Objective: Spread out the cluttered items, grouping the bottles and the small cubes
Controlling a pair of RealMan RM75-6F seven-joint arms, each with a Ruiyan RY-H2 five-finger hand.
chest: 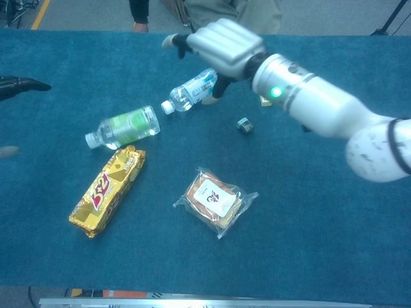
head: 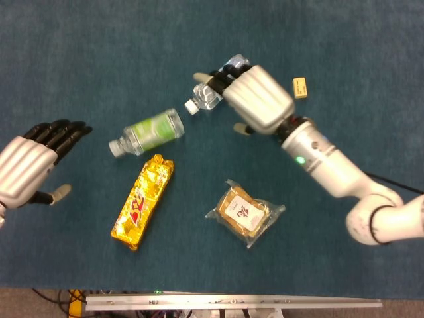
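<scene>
A green-labelled bottle [head: 147,132] [chest: 123,126] lies on its side on the blue table, free of both hands. A clear blue-labelled bottle [head: 207,95] [chest: 191,91] lies to its right. My right hand [head: 255,99] [chest: 221,45] hovers over that bottle's far end with fingers spread, holding nothing. A yellow cube [head: 300,87] sits just right of the hand. A small dark cube [chest: 244,125] lies near the right forearm, which hides it in the head view. My left hand [head: 30,169] rests open at the far left; only its dark fingertips [chest: 19,85] show in the chest view.
A gold snack bar [head: 142,200] [chest: 106,190] lies just below the green bottle. A clear-wrapped brown cake packet [head: 245,212] [chest: 214,201] sits front of centre. The table's front edge has a metal rail [head: 232,303].
</scene>
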